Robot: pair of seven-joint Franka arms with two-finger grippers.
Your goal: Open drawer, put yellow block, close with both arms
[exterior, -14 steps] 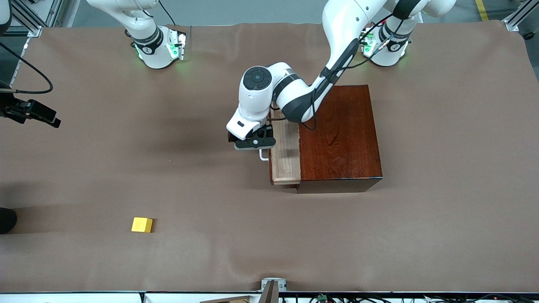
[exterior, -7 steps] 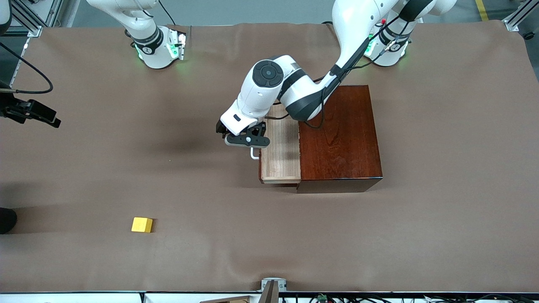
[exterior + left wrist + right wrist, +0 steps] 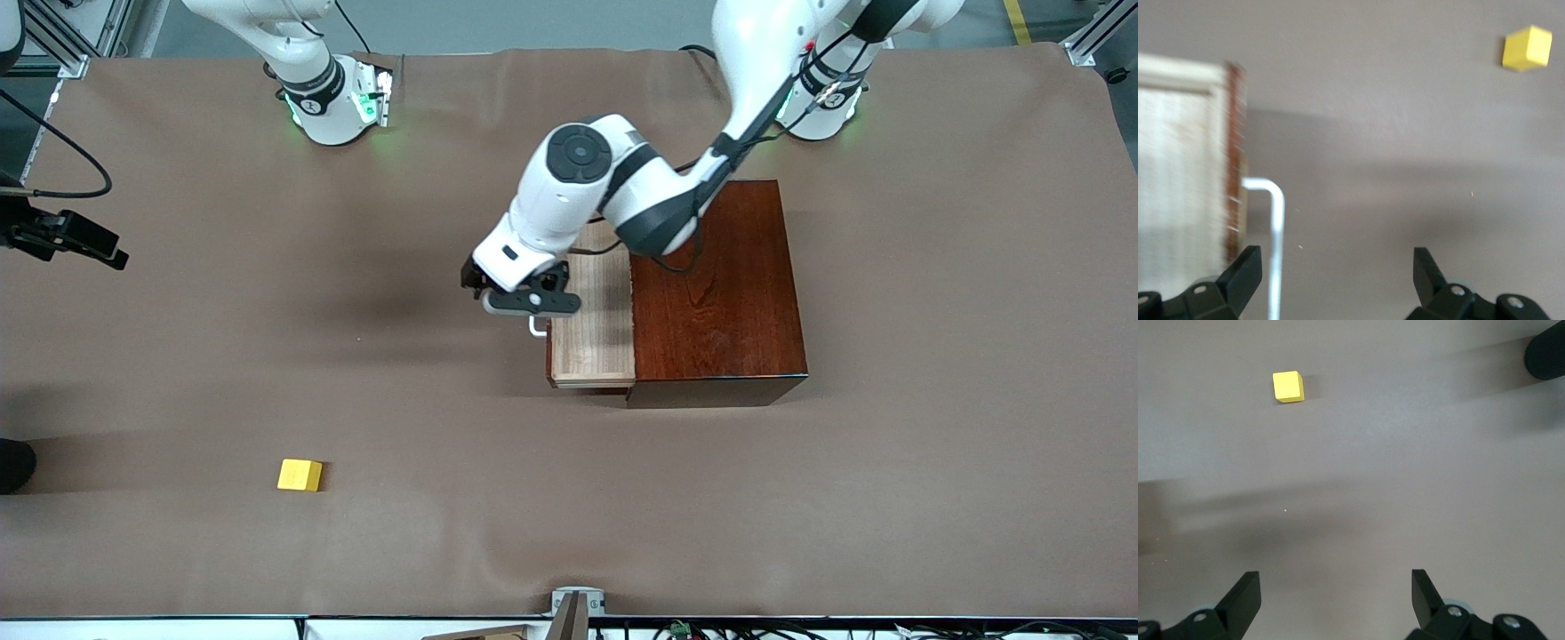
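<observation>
The dark reddish wooden box (image 3: 720,284) stands mid-table with its drawer (image 3: 594,329) pulled out toward the right arm's end, the pale tray empty. My left gripper (image 3: 526,304) is open just above the drawer's white handle (image 3: 536,329). In the left wrist view the handle (image 3: 1275,220) runs between the spread fingers, close to one fingertip (image 3: 1245,267), untouched. The yellow block (image 3: 300,475) lies on the cloth, nearer the front camera and toward the right arm's end; it also shows in both wrist views (image 3: 1526,49) (image 3: 1288,387). My right gripper (image 3: 1336,600) waits open and empty, high over the cloth.
The brown cloth (image 3: 444,498) covers the whole table. A dark rounded object (image 3: 13,464) sits at the table's edge at the right arm's end and shows in the right wrist view (image 3: 1546,353). The arms' bases (image 3: 329,98) stand along the table's top edge.
The drawer slid farther out toward the right arm's end during the first half second, then stopped. The left arm's hand has since shifted slightly over the handle.
</observation>
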